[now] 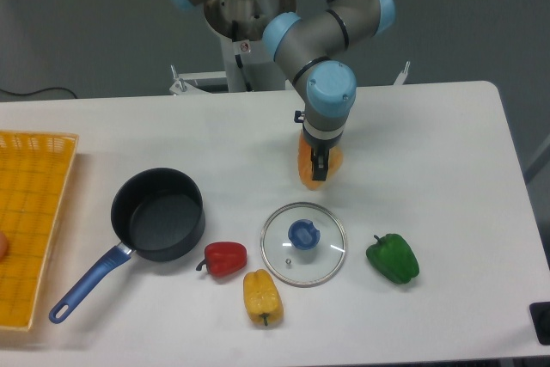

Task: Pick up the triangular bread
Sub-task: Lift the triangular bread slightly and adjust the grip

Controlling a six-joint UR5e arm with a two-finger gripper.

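The triangular bread (307, 165), a golden-orange wedge, sits just under the arm's blue wrist cap in the middle of the white table (430, 152). My gripper (319, 163) points straight down and is open over the bread, one dark finger showing across its front. The bread's upper part is hidden behind the wrist. Whether the bread rests on the table or hangs slightly above it I cannot tell.
A glass lid with a blue knob (303, 243) lies just in front of the bread. A green pepper (393, 259) is to its right, with a red pepper (225, 258) and a yellow pepper (261, 296) to its left. A black pot with a blue handle (157, 225) and an orange basket (30, 221) stand at the left.
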